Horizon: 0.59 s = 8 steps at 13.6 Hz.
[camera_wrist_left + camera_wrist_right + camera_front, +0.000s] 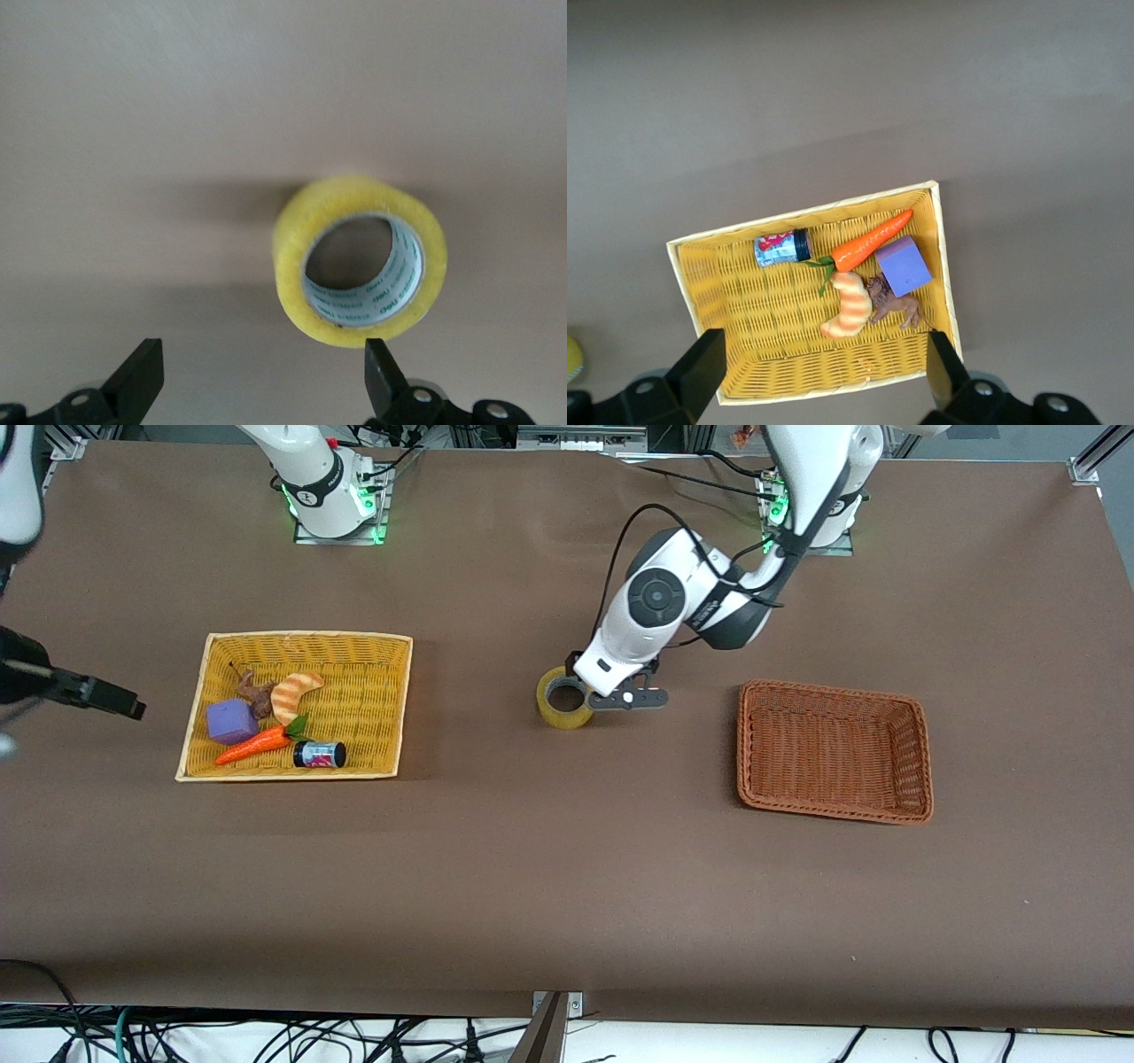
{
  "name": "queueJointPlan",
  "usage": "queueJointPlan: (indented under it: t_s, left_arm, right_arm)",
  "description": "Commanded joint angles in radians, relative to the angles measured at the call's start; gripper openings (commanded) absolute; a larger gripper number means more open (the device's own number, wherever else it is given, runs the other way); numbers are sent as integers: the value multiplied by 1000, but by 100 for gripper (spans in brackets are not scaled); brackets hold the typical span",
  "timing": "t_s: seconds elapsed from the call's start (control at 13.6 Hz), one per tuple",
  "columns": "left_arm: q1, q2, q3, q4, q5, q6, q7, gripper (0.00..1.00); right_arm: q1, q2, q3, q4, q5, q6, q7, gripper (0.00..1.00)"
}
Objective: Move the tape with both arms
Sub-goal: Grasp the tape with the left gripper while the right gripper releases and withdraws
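Note:
The tape (564,701), a yellowish roll with a grey-white core, lies flat on the brown table between the two baskets. My left arm's hand (620,657) is low beside it, on the side toward the left arm's end, and covers its own fingers in the front view. In the left wrist view the left gripper (261,359) is open and empty, with the tape (354,266) just ahead of one fingertip (379,363) and outside the gap. My right gripper (824,354) is open and empty, high over the yellow basket (744,310).
The yellow basket (354,691) toward the right arm's end holds a purple cube (231,720), a carrot (252,746), a croissant (295,693), a brown toy animal (254,691) and a small black jar (320,755). An empty brown wicker basket (833,751) stands toward the left arm's end.

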<state>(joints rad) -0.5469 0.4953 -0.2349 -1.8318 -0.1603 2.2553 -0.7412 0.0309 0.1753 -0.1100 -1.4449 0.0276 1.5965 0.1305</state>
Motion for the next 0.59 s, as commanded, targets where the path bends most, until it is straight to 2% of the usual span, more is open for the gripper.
queueJointPlan:
  t_s: [0.0, 0.07, 0.29, 0.51]
  left_arm:
    - [-21, 47, 9, 17, -7, 42, -10, 100]
    - [-27, 64, 9, 17, -8, 67, -10, 100]
    - [-39, 104, 14, 28, -13, 104, -10, 100]
    - [-50, 137, 22, 34, -16, 112, -12, 100]
  right_arm:
    - [-64, -149, 113, -150, 18, 42, -6, 100]
    - [-87, -173, 153, -170, 11, 43, -9, 100]
    - [-114, -185, 156, -195, 12, 46, -190, 100]
    - [-117, -168, 151, -170, 9, 40, -196, 100]
